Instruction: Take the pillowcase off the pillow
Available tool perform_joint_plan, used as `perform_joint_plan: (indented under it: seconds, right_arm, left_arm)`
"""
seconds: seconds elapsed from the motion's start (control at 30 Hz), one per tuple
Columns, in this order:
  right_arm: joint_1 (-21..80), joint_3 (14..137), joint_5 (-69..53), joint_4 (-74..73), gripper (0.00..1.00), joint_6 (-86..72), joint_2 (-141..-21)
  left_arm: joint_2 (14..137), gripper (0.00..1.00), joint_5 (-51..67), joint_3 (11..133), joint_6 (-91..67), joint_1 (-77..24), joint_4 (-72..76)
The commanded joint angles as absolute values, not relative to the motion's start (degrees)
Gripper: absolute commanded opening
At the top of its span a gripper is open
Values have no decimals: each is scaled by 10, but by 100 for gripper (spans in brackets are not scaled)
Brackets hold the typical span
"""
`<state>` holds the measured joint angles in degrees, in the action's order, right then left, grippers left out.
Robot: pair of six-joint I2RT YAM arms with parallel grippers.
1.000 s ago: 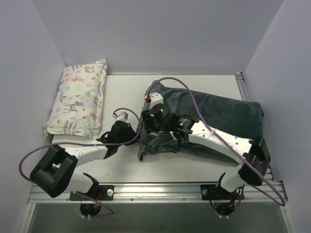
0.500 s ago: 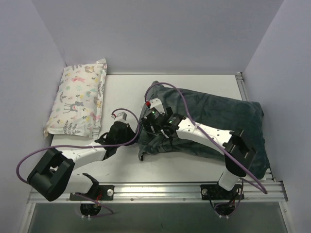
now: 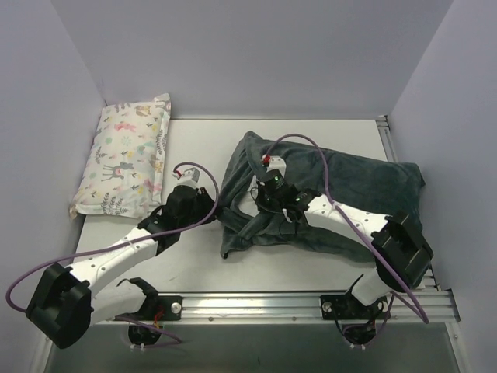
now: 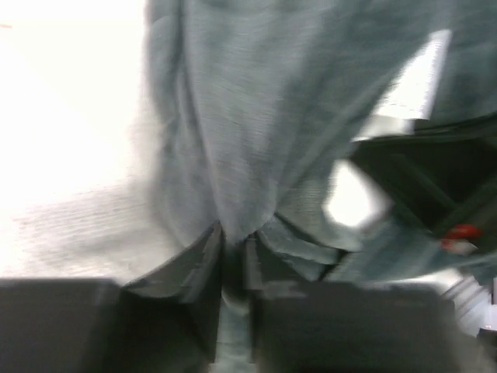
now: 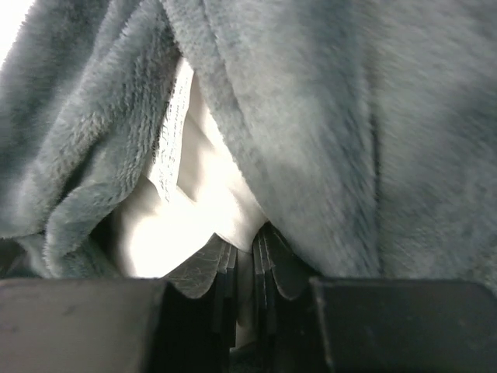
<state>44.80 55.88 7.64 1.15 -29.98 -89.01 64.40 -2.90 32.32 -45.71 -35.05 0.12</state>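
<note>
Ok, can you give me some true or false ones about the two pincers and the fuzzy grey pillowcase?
1. The left pincer is pinching the pillowcase. True.
2. The animal-print pillow lies at the right side of the table. False: it lies at the far left corner.
3. The right pincer is shut on a bit of the white pillow. True.
4. The pillowcase is all the way off. False: it covers nearly all of the pillow, and only a little white peeks out at its opening.
</note>
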Motion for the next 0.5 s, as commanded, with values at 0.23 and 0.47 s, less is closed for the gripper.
perform_joint_plan:
  seconds: [0.23,0.47]
  right_arm:
    - [446,491,76,130,0,-381,-886]
    - [461,501,102,122,0,-384,-880]
  left_arm:
    - [591,80,-110,448,-463,-431,-140]
    - [667,84,-261,466,-579,-486,-195]
